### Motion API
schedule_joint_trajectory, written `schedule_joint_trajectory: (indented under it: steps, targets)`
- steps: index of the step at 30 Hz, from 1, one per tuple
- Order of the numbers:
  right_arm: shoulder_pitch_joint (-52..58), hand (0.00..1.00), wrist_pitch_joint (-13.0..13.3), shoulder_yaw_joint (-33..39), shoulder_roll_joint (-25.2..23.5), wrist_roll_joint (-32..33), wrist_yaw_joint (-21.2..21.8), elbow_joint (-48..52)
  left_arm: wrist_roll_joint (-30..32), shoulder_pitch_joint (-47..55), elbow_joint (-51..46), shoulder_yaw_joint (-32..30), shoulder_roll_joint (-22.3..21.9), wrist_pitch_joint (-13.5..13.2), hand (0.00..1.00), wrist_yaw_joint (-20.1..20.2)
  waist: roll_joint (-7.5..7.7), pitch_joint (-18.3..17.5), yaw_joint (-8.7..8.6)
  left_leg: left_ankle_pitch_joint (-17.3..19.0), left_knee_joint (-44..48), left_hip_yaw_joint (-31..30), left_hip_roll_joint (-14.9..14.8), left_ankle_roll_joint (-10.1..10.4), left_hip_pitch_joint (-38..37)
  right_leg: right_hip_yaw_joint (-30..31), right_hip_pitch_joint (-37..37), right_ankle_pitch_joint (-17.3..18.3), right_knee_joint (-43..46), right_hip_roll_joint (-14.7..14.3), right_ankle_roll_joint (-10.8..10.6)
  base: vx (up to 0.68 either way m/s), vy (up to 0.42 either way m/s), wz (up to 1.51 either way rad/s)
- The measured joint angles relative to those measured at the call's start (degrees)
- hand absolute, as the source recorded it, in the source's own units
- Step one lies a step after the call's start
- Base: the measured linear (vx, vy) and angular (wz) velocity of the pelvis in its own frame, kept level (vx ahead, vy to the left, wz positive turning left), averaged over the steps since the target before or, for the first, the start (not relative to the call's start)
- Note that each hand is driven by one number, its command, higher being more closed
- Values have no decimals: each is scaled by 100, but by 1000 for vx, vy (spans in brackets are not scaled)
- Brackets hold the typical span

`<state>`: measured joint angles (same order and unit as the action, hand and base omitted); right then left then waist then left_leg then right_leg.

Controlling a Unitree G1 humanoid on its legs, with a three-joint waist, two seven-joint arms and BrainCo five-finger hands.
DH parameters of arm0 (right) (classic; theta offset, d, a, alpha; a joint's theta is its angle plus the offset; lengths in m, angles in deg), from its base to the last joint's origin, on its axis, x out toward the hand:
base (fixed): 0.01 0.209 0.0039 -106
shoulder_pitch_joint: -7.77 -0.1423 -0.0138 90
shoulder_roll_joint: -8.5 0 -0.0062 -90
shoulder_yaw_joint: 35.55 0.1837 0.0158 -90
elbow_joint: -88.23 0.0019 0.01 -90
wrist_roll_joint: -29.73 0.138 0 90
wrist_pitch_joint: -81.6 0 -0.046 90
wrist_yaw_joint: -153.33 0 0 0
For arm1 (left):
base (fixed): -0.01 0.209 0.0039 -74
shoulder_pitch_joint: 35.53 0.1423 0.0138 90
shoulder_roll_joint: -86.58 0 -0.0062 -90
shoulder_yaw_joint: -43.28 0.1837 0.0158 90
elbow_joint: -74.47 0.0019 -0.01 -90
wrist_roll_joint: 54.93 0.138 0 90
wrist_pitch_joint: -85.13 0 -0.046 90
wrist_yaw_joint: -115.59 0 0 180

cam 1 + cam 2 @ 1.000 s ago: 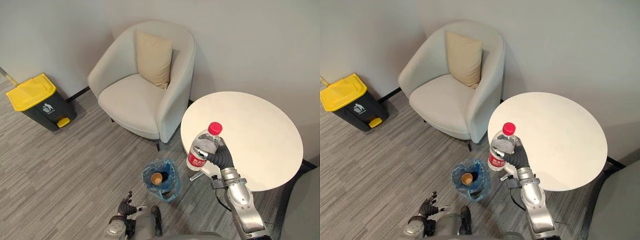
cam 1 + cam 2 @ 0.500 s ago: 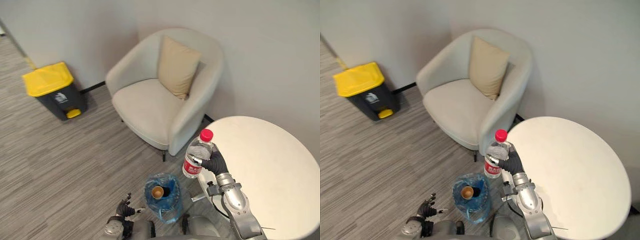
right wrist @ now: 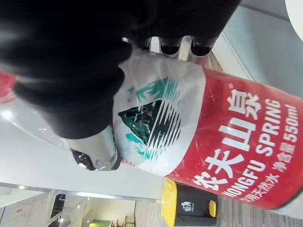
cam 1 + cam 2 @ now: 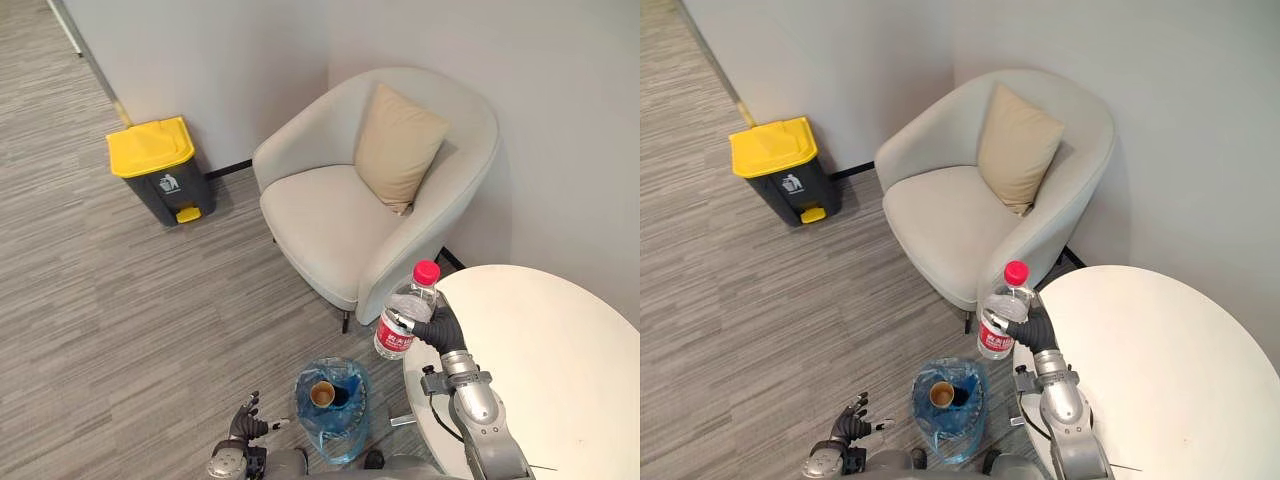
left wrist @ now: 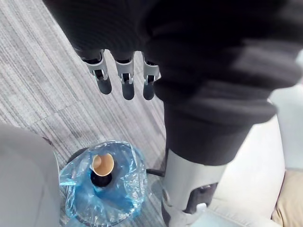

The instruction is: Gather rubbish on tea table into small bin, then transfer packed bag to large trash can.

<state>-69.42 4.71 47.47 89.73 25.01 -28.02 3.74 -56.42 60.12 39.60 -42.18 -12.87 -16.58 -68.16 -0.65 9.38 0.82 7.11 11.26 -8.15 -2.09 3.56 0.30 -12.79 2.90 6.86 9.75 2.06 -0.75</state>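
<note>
Right hand (image 4: 437, 327) fingers wrapped round the upright bottle (image 4: 402, 315), held at the desk (image 4: 545, 345) edge near the bagged small bin (image 4: 342, 440), cup (image 4: 321, 394) already inside; left hand (image 4: 243, 425) low, fingers straight; bottle drop and bag transfer to large trash can (image 4: 160, 172) judged outstanding.

Soft, even indoor light from above, bright and free of harsh contrast.
The wall (image 4: 220, 60) and grey floor (image 4: 120, 300) are evenly lit, and the armchair (image 4: 350, 210) casts only a faint, diffuse shadow beneath its seat. The round surface (image 4: 560, 350) is the brightest patch, pale but not burnt out. Up close, the bottle (image 3: 189, 142) gripped by the right robot hand (image 3: 90, 146) carries a small white glint on its clear plastic. That hand's dark cover sinks to near black, as does the left robot hand (image 5: 123, 71) cover.
</note>
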Motion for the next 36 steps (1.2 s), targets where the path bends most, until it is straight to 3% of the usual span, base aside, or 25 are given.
schedule_joint_trajectory:
  steps: [6, 11, 14, 20, 25, 30, 34, 36]
  targets:
    - [-63, 100, 1, -13, -1, -69, -151, -145, 0, -8, -105, 124, 49, -6, 0, -4, 32, 28, 36, -251, -129, -254, 4, 80, 237, -380, -90, -41, 32, 18, 71, -162, -16, 40]
    - [-423, 100, 6, -496, 151, -274, -220, -360, 109, -139, -85, 233, 118, -5, 0, -7, 32, 193, 31, -271, -147, 273, -99, 57, 580, -259, -565, 35, 300, 74, 35, -182, 13, -3]
    - [-959, 100, 9, -928, 357, -338, -205, -563, 120, -379, -82, 282, 155, -6, 0, -14, -25, 531, 59, -412, 27, 381, -93, 37, 915, -156, -1035, 55, 716, 135, 29, -165, 23, -9]
    - [-2287, 100, 1, -1437, 540, -524, -222, -1413, 93, -954, -201, 283, 174, -20, 0, -85, -133, 1249, 161, -421, 949, 422, 2, 43, 2085, -316, -2175, 344, 1923, 474, 112, -141, 12, 19]
    - [-3230, 100, -51, -1598, 578, -733, -346, -2158, -17, -1235, -280, 264, 240, -56, 0, -196, -244, 1466, 317, -338, 1665, 486, 5, -56, 2885, -261, -2948, 450, 2539, 612, 135, -86, 51, 5]
    - [-3918, 100, -102, -1651, 559, -944, -508, -2729, -25, -1508, -290, -48, 223, -67, 0, -294, -301, 1592, 347, -34, 2557, 615, -25, -153, 3904, -116, -3906, 632, 3288, 713, 87, -119, 62, -8]
    - [-4294, 100, -131, -1642, 582, -1109, -662, -2733, -139, -1742, -699, -514, 141, -72, 0, -415, -322, 1819, 355, 22, 3094, 1017, -405, -166, 4751, -86, -4704, 684, 3762, 744, 78, -120, -21, -1]
    - [-4531, 100, -137, -1642, 609, -1183, -753, -2792, -225, -1905, -818, -659, 47, -106, 0, -424, -330, 1852, 370, 20, 3302, 1002, -395, -169, 5172, -81, -5122, 715, 4008, 802, 99, -126, -32, 5]
